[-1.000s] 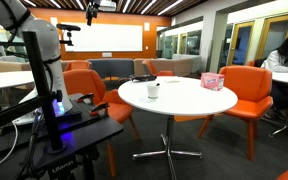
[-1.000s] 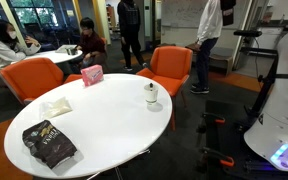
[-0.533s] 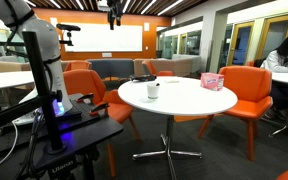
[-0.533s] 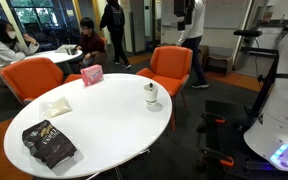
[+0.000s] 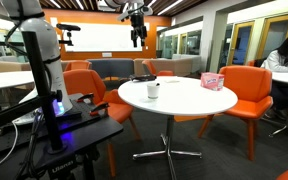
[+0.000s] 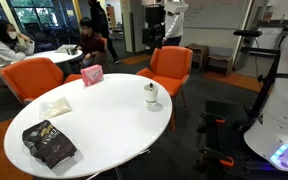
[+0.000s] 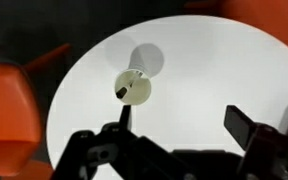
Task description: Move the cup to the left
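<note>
White tabletop (image 7: 214,70) fills the wrist view, and left of its centre stands the small white cup (image 7: 134,88), upright with a dark-tipped, pen-like thing in it. The claw (image 7: 166,140) hangs well above, jaws spread wide and empty; the cup lies ahead of the gap and off toward the picture's left, so the descent must shift that way. In an exterior view the claw (image 5: 136,28) is high up, slightly left of the cup (image 5: 152,89) near the tabletop's edge, with the pink box (image 5: 213,81) well apart at right; print on the dark bag (image 6: 49,143) is too small to read.
</note>
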Tool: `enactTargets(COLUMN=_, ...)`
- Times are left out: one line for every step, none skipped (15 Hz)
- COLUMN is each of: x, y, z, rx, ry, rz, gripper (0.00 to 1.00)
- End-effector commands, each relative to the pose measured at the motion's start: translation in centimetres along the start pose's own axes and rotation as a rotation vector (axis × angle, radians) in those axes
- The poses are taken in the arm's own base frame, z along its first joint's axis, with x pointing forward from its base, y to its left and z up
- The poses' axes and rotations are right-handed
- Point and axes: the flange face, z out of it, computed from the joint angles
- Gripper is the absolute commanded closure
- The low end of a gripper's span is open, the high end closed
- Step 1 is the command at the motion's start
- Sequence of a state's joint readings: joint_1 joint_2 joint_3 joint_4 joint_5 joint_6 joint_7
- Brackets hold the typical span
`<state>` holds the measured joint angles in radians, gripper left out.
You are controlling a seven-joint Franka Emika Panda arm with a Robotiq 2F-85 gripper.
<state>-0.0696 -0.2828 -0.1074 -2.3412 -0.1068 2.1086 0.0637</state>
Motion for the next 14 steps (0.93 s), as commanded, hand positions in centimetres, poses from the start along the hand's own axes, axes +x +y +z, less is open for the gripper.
enactTargets(x=3.0, y=0.7, z=3.6, rx=-0.014, ry=-0.012, rz=0.005, gripper=0.0)
enactTargets(x=3.6, y=0.9, z=5.0, rx=-0.025, ry=-0.018, rz=0.012, gripper=0.0)
enactTargets(x=4.1, y=1.1, z=6.2, rx=-0.025, ry=-0.029, rz=0.016, gripper=0.0)
enactTargets(x=4.4, y=1.4, z=7.5, rx=-0.025, ry=-0.046, rz=0.025, gripper=0.0)
enactTargets(x=4.7, y=1.7, z=8.7, rx=-0.027, ry=-0.065, rz=0.026, gripper=0.0)
enactTargets(x=4.9, y=1.9, z=9.8, rx=-0.032, ry=-0.085, rz=0.03, gripper=0.0)
enactTargets(x=5.0, y=2.0, z=11.0, rx=-0.034, ry=-0.106, rz=0.028, gripper=0.0)
enactTargets(x=5.1, y=2.0, z=12.0, rx=-0.036, ry=-0.123, rz=0.028, gripper=0.0)
enactTargets(x=5.3, y=1.9, z=13.0, rx=-0.035, ry=-0.141, rz=0.022, gripper=0.0)
enactTargets(x=5.5, y=1.7, z=13.9, rx=-0.04, ry=-0.154, rz=0.02, gripper=0.0)
enactTargets(x=5.8, y=1.6, z=14.8, rx=-0.046, ry=-0.169, rz=0.018, gripper=0.0)
enactTargets(x=6.0, y=1.6, z=15.7, rx=-0.048, ry=-0.182, rz=0.018, gripper=0.0)
enactTargets(x=6.2, y=1.6, z=16.4, rx=-0.049, ry=-0.193, rz=0.015, gripper=0.0)
enactTargets(x=6.6, y=1.7, z=17.1, rx=-0.055, ry=-0.203, rz=0.01, gripper=0.0)
